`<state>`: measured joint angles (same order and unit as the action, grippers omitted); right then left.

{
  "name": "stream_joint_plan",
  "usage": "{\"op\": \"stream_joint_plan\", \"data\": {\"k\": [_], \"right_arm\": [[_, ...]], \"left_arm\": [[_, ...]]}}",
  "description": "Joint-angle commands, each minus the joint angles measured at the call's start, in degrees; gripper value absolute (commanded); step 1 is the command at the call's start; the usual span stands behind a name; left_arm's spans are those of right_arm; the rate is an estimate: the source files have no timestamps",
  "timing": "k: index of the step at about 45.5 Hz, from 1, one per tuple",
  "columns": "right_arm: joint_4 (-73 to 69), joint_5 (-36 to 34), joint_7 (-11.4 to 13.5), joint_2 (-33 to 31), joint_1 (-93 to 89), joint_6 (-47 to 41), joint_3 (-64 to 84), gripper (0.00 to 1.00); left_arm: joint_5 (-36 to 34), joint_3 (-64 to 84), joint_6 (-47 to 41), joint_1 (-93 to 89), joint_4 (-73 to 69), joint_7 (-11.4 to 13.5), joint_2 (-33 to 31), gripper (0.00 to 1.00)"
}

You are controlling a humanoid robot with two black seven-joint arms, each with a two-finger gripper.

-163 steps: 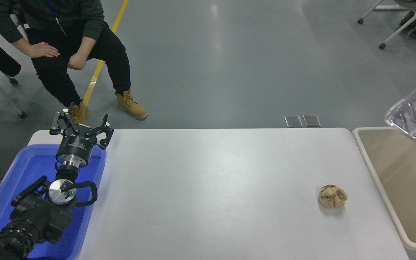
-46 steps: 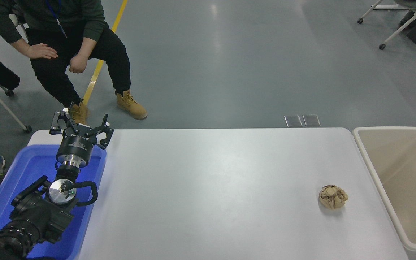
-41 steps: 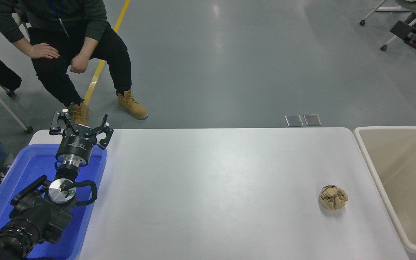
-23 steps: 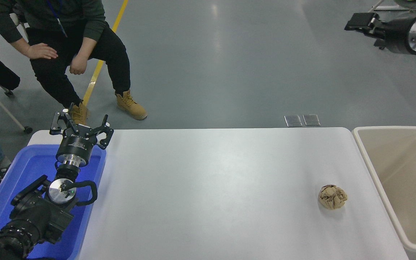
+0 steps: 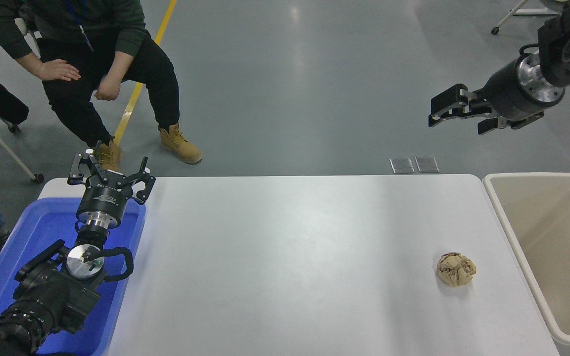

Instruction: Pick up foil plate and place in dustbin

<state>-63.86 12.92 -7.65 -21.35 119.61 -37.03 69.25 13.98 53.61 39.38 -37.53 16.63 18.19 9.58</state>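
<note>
The foil plate is out of view; the part of the dustbin's inside that shows holds nothing I can see. The beige dustbin (image 5: 500, 207) stands against the table's right end. My right gripper (image 5: 455, 122) is open and empty, held high over the floor beyond the table's far right corner, up and to the left of the dustbin, with its fingers pointing left. My left gripper (image 5: 111, 170) is open and parked over the far end of the blue bin at the lower left.
A crumpled brown paper ball (image 5: 456, 269) lies on the white table (image 5: 285, 257) near its right end. A bright blue bin (image 5: 42, 232) sits at the left. A seated person (image 5: 92, 64) is beyond the far left corner.
The foil plate, held over the dustbin 3.6 s ago, is gone from view. My right arm has swung in from the upper right edge, leftward and downward, with an empty gripper.
</note>
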Motion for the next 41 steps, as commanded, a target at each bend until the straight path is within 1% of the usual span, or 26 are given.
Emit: {"op": "stream_joint_plan", "data": {"k": [1, 5, 9, 12, 23, 41], "right_arm": [[-5.5, 0.2, 4.0, 2.6, 1.1, -2.1, 1.9, 1.0], [-6.9, -0.4, 7.1, 3.8, 1.4, -2.1, 2.3, 1.0], [-8.5, -3.2, 10.9, 4.5, 2.6, -2.3, 3.8, 1.0], [-10.3, -4.9, 12.9, 4.7, 4.0, -3.3, 4.6, 1.0], [-14.2, -5.8, 13.3, 4.8, 5.9, -8.0, 4.7, 1.0], [-14.8, -6.9, 13.3, 4.8, 6.8, -8.0, 3.7, 1.0]], "left_arm": [[0.0, 0.0, 0.0, 0.0, 0.0, 0.0, 0.0, 0.99], [0.0, 0.0, 0.0, 0.0, 0.0, 0.0, 0.0, 0.99], [0.0, 0.0, 0.0, 0.0, 0.0, 0.0, 0.0, 0.99], [0.0, 0.0, 0.0, 0.0, 0.0, 0.0, 0.0, 0.99], [0.0, 0.0, 0.0, 0.0, 0.0, 0.0, 0.0, 0.99], [0.0, 0.0, 0.0, 0.0, 0.0, 0.0, 0.0, 0.99]]}}
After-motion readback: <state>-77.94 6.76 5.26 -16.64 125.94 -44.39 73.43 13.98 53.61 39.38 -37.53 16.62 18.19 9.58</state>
